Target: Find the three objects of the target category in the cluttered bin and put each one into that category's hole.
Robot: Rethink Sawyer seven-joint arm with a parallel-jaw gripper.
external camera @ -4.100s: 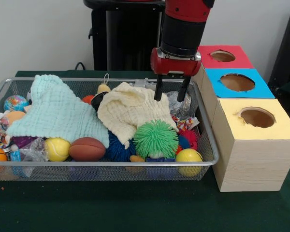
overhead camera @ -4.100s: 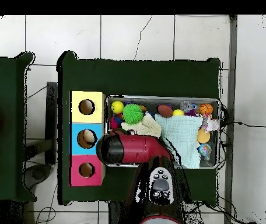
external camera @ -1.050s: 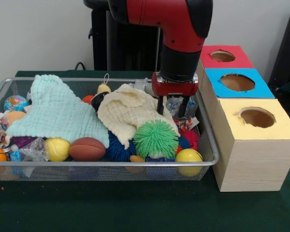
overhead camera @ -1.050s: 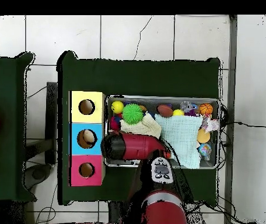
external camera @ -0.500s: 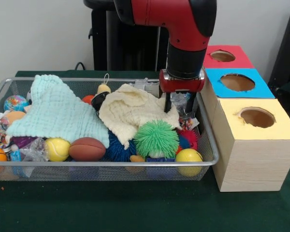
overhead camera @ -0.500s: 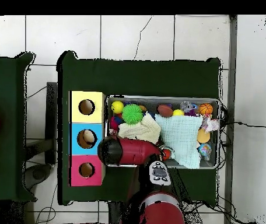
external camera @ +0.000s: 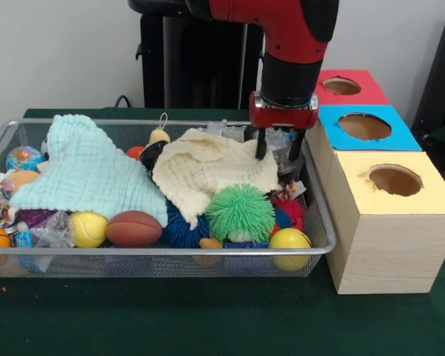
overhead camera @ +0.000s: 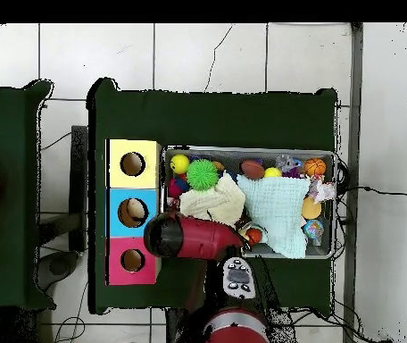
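Note:
The cluttered bin (external camera: 170, 252) is a wide wire-mesh basket full of toys and cloths; it also shows in the overhead view (overhead camera: 247, 150). My gripper (external camera: 279, 152) hangs open at the bin's far right corner, next to the boxes. Its fingers (external camera: 260, 145) straddle crinkly clear plastic (external camera: 280, 142) beside a cream cloth (external camera: 208, 167). Three boxes with holes stand right of the bin: red (external camera: 341, 85), blue (external camera: 365, 126), yellow (external camera: 393, 182). In the overhead view the arm (overhead camera: 189, 237) hides the gripper.
A mint cloth (external camera: 89, 170) covers the bin's left half. Along the front lie a green spiky ball (external camera: 239, 213), a yellow ball (external camera: 290, 241), a brown football (external camera: 133, 228), a tennis ball (external camera: 87, 228) and a blue spiky ball (external camera: 179, 230). An object sits in the blue box's hole (overhead camera: 133, 213).
My gripper has moved right in the front view, toward the boxes, and slightly lower. It is still open. The cream cloth's right edge has shifted a little.

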